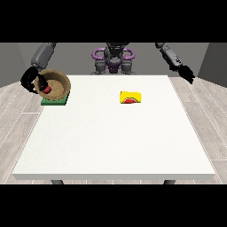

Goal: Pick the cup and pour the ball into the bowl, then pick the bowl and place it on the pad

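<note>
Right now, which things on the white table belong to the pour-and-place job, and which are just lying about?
Part of the job:
brown wooden bowl
red ball inside it
green square pad under the bowl
yellow cup lying on its side
hand at the view's left, at the bowl's rim

Lying about:
nothing besides the white table

A large white table [115, 133] is seen filling the middle of the frame, with the robot [113, 60] at the top centre behind it. At the upper left, a brown bowl [60, 80] is tilted over a green pad [54, 101] at the table's corner, and a red ball [47, 89] is seen inside it. The bowl's left rim is gripped by the hand at the view's left [31, 82], whose fingers are curled round it. Near the table's centre, a yellow cup [131, 97] is lying on its side, well apart from the bowl. The hand at the view's right [187, 73] is held off the table's upper right corner; its fingers cannot be made out.
</note>
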Robot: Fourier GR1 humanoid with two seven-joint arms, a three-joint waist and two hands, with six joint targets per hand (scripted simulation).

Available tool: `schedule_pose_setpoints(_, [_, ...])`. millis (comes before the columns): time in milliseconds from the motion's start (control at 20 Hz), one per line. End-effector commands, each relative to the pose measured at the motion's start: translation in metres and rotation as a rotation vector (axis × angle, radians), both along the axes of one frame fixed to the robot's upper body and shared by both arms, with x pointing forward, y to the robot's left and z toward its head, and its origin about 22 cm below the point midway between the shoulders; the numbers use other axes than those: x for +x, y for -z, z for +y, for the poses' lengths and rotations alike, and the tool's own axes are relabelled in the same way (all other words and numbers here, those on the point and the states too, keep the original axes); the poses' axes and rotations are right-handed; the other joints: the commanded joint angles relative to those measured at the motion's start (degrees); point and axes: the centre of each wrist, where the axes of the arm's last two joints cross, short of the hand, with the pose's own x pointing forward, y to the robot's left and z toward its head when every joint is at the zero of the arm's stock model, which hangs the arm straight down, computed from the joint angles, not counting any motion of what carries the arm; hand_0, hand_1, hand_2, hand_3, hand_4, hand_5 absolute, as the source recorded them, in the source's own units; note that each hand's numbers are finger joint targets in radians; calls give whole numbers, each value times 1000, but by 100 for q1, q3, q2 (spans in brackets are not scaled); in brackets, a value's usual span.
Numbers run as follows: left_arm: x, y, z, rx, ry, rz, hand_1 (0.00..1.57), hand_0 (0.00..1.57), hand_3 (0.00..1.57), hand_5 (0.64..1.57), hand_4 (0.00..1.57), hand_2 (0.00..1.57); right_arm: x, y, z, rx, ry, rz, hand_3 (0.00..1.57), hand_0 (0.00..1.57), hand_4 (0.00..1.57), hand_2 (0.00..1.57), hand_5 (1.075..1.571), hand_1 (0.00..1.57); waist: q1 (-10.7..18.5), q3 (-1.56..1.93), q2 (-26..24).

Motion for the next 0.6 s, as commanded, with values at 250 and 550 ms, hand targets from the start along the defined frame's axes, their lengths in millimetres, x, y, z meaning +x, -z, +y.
schedule_pose_setpoints(250, [-20, -28, 48, -26, -42, -77, 0, 0, 0, 1176, 865, 0, 14, 44, 7, 302, 62, -160, 1132, 1571, 798, 1571, 1385, 1571, -160, 3, 475])
schedule_pose_setpoints(550, [-33, -35, 60, -47, -77, -55, 0, 0, 0, 1185, 864, 0, 10, 12, -23, 500, 163, -236, 778, 966, 112, 829, 1383, 966, -387, 7, 161])
